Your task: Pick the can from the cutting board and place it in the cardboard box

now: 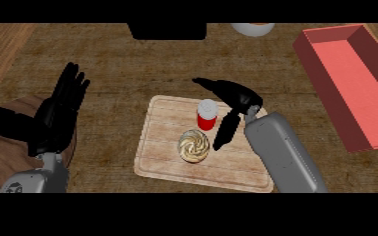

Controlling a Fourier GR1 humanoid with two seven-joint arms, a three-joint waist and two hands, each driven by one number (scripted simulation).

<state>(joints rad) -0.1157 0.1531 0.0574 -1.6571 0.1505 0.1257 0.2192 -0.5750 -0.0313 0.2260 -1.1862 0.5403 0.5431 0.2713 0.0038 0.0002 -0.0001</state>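
A red can with a white top [207, 114] stands upright on the pale wooden cutting board [166, 150] in the middle of the counter. My right hand [238, 100] hovers just right of the can, its fingers stretched out behind it and its thumb [226, 131] hanging down in front right. The hand stays open and does not clasp the can. At the right edge lies the reddish open box [347, 80], its inside bare. My left hand [60, 107] rests open at the left, fingers up.
A round swirled pastry [193, 145] lies on the board just in front of the can. A black appliance [167, 31] and a white bowl [252, 28] stand at the counter's far edge. A dark round object [18, 125] sits behind my left hand.
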